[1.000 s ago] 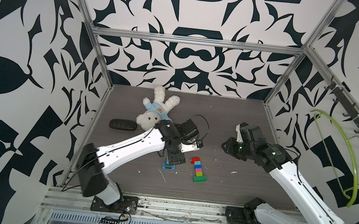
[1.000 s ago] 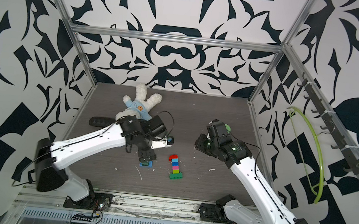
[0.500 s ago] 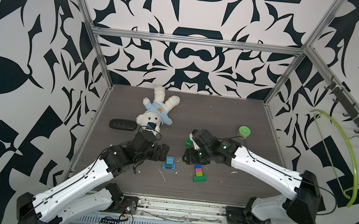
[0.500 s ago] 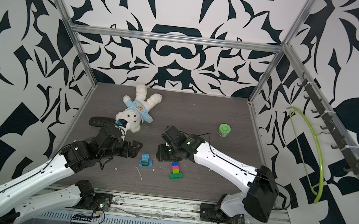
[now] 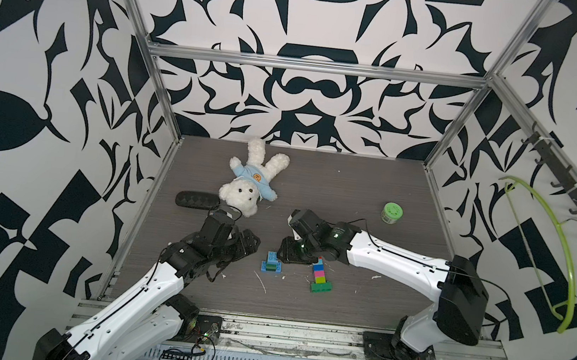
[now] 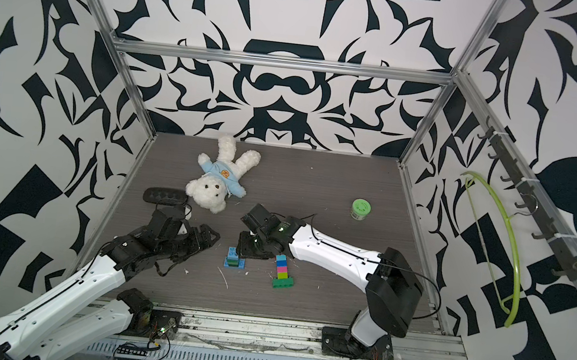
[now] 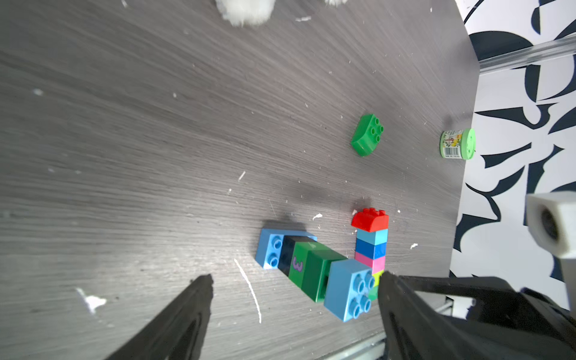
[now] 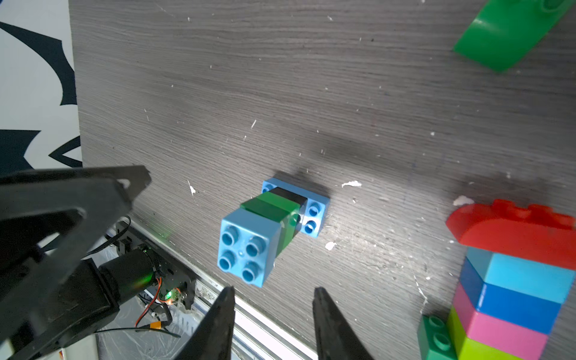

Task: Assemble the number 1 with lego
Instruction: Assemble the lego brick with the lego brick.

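Left claw (image 7: 294, 276) gapes wide & empty, the blue-topped brick stack (image 7: 314, 274) standing just ahead of its tips, untouched. My right claw (image 8: 273, 290) hangs close by the same stack, jaws apart, gripping nothing. Flat row of bricks (image 5: 318, 275), red end to green foot, lies near the stack on the right-arm side. Loose green brick (image 7: 367, 135) sits well apart from the stack.

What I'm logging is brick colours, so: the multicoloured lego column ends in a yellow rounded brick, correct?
Not quite. The rounded brick ending the multicoloured lego column is red, not yellow. The left wrist view shows it clearly, next to the light blue brick.
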Robot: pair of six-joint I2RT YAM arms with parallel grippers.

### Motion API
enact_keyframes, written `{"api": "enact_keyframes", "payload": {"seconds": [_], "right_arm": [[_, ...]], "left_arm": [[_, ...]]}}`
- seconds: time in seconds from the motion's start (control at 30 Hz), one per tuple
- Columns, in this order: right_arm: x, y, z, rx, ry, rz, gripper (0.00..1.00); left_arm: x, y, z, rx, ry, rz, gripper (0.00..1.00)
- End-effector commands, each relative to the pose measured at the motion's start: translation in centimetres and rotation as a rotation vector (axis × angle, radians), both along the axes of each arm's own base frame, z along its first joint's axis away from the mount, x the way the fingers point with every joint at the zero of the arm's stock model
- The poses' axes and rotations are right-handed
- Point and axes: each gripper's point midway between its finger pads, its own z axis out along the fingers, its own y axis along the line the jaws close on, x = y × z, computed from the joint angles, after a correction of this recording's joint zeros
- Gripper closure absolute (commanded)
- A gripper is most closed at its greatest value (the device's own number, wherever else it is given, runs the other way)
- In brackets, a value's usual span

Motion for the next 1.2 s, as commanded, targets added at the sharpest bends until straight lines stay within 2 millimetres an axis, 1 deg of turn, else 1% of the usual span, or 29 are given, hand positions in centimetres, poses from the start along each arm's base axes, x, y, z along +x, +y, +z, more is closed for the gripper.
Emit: {"api": "enact_keyframes", "payload": {"seconds": [0.0,0.3,0.33,0.4,0.6,0.87,1.17], "right_arm": [[0.6,1.6,1.9,0.061,-0.02,-0.001,0.58],[0.3,2.3,1.0,0.055,0.019,0.014,0.61],[0.3,2.3,0.8,0.053,0.021,0.014,0.62],[0.1,2.3,0.6,0.051,0.03,0.017,0.63],[-0.3,2.5,-0.7,0.016,0.067,0.028,0.66],[-0.9,1.4,-3.1,-0.086,0.119,0.013,0.72],[-2.1,-0.9,-6.2,-0.284,0.164,0.009,0.75]], "left_arm": [[0.1,-1.2,0.3,-0.074,0.016,-0.02,0.13],[-0.2,-1.7,-0.3,-0.096,0.037,-0.041,0.14],[-0.2,-1.8,-0.3,-0.098,0.037,-0.042,0.18],[-0.1,-1.8,-0.4,-0.099,0.041,-0.043,0.18],[-0.2,-1.9,-0.5,-0.104,0.047,-0.047,0.19],[-0.3,-1.6,-0.6,-0.106,0.048,-0.039,0.2],[-0.6,-1.2,-0.8,-0.111,0.055,-0.026,0.21]]}}
